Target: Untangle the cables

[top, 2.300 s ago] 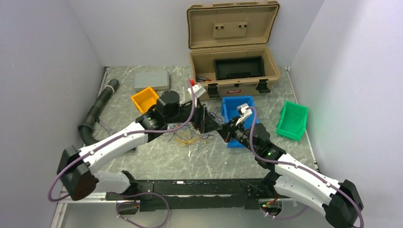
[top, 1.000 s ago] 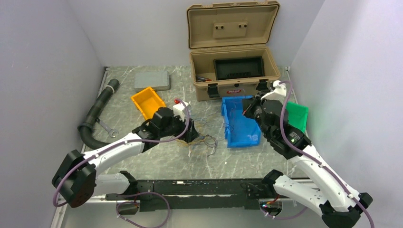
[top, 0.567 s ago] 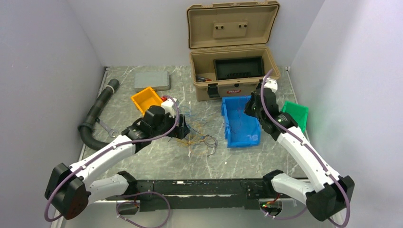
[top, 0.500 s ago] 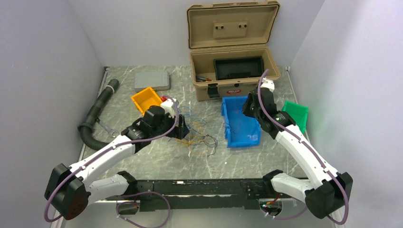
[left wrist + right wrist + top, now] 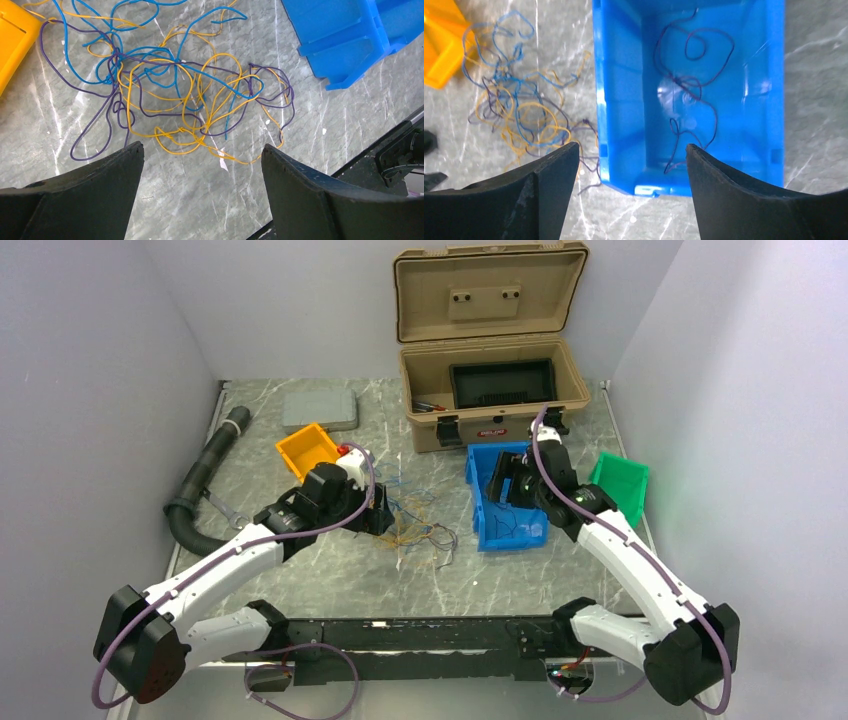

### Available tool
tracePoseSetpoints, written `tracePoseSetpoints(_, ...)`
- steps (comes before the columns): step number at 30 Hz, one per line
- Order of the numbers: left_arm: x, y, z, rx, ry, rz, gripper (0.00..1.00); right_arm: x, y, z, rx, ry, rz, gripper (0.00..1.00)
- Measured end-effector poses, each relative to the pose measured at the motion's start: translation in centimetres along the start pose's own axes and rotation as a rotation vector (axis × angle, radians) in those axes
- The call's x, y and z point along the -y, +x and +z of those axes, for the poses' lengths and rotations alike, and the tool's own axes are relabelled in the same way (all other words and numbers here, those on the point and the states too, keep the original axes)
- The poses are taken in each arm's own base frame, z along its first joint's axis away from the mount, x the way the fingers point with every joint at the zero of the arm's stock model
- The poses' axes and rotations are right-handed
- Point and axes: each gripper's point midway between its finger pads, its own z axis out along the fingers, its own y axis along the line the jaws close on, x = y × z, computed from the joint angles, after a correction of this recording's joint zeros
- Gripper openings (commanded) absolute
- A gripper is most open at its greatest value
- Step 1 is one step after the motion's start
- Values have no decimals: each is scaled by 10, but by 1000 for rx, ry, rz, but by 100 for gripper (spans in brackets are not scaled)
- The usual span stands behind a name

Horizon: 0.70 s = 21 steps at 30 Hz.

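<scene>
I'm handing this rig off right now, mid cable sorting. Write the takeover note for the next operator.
Grippers: the left gripper is open and empty, over the tangle. The right gripper is open and empty, above the blue bin.
Things: one purple cable lies loose in the blue bin. The tangle of blue, yellow and purple cables lies on the table between the orange bin and the blue bin.
Done: one cable separated and binned.
Left: pull the rest apart.

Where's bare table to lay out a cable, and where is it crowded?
Bare marble lies between the cable tangle and the black front rail, and between the grey case and the toolbox. Crowded: orange bin to blue bin.
</scene>
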Motion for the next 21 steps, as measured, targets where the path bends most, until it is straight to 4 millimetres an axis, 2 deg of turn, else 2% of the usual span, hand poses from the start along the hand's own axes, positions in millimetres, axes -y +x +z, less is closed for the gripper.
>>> tracePoseSetpoints(4,0,0,0,0,0,0,91,0,31,6,-88,-41,-3,74)
tracePoseSetpoints(6,0,0,0,-3,-1,-3,90,-7,40,7,-119,-88,-2,72)
tracePoseSetpoints(9,-2,3,5,-23,-9,-5,89,-23,50,6,-161,-168,-17,72)
tracePoseSetpoints(14,-9,19,17,-91,-37,-16,88,-68,81,3,-228,-295,-150,71)
tracePoseSetpoints(17,-11,23,19,-108,-44,-17,88,-90,92,5,-252,-330,-213,71)
tracePoseSetpoints(21,-11,23,21,-112,-44,-16,87,-100,108,16,-294,-305,-264,71)
